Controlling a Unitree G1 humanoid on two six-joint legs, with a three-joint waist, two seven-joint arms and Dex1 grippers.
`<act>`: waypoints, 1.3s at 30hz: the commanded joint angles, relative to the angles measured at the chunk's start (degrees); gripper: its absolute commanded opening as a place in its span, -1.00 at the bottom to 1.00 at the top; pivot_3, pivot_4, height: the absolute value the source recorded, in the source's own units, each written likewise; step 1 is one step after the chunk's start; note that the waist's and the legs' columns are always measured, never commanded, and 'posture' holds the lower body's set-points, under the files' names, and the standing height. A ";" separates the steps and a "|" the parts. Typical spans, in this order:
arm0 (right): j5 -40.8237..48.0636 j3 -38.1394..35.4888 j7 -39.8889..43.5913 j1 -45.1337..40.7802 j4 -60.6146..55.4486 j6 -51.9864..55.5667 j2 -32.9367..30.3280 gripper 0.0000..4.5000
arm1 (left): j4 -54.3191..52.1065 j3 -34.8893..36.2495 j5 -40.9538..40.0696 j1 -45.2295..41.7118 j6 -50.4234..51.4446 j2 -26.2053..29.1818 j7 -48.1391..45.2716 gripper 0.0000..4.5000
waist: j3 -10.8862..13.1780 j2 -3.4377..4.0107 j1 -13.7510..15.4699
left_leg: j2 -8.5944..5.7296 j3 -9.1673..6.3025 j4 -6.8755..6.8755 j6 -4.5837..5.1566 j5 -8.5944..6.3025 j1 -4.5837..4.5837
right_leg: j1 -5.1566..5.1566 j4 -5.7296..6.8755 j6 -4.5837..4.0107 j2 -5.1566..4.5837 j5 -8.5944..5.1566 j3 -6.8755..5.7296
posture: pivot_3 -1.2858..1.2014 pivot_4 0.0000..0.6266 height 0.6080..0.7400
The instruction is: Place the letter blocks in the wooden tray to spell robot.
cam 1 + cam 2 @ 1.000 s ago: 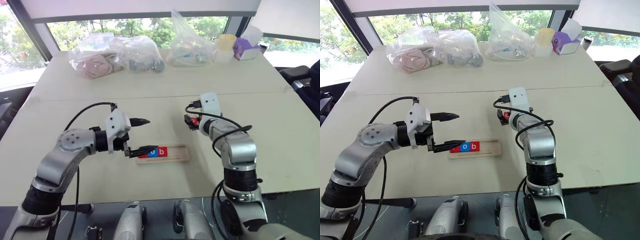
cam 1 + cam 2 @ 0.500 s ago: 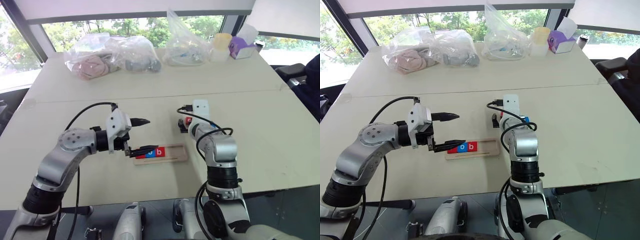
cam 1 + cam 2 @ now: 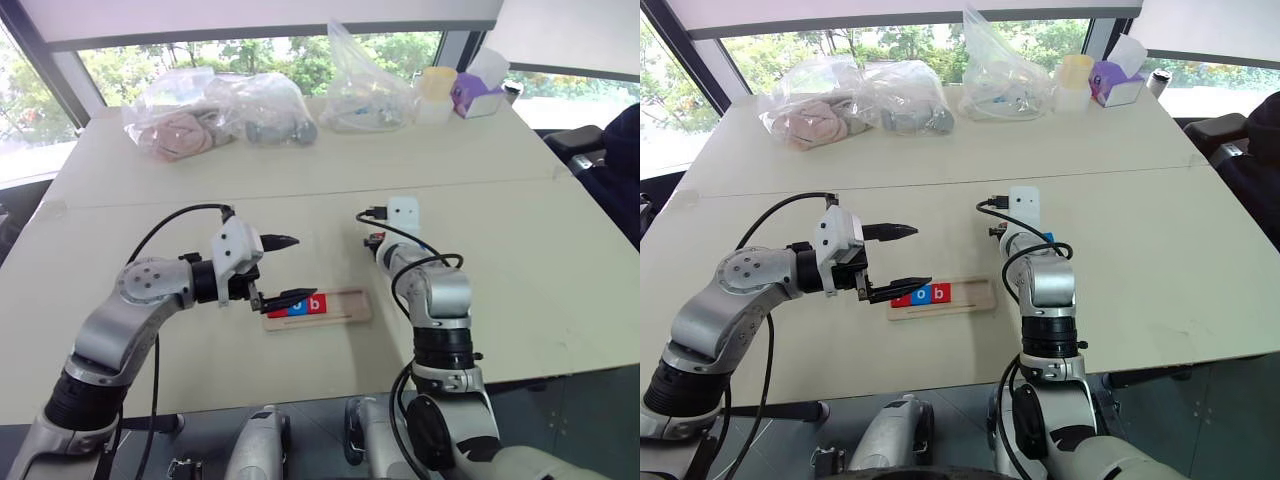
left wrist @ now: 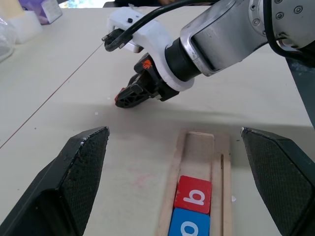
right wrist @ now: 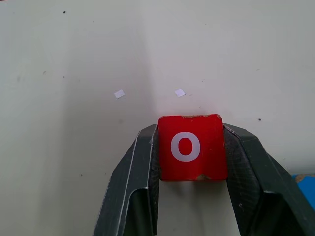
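On the table lies a red letter block (image 5: 191, 146) with a white "o", and my right gripper (image 5: 191, 130) is shut on it, low over the table just beyond the tray's right end. The edge of a blue block (image 5: 306, 180) shows beside it. The wooden tray (image 3: 352, 305) holds a red "b" block (image 4: 195, 194), a blue "o" block (image 4: 189, 226) and, at its left end, a red block (image 3: 902, 297) partly hidden by a finger. The tray's right part is bare. My left gripper (image 3: 286, 270) hangs open over the tray's left end, holding nothing.
Clear plastic bags (image 3: 215, 105) of items, a yellow-lidded container (image 3: 437, 92) and a purple box (image 3: 478, 92) line the table's far side. A seam (image 3: 300, 192) crosses the table beyond the grippers. A dark chair (image 3: 600, 150) stands at the right.
My right gripper has sunk to the table and shut on the red "o" block. The left arm has kept still. The camera has shifted slightly.
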 commanded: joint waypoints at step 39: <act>27.27 -2.17 43.68 22.63 -39.79 7.29 -50.20 0.97 | 2.88 -1.16 1.30 -2.68 -3.45 -0.79 -3.84 1.00 | 0.16 0.04 0.63 | -0.09 -0.16 -0.08 0.00 -0.02 -0.28 | -0.15 -0.39 0.03 -0.30 -0.10 -0.03 | 0.03 -0.52 1.00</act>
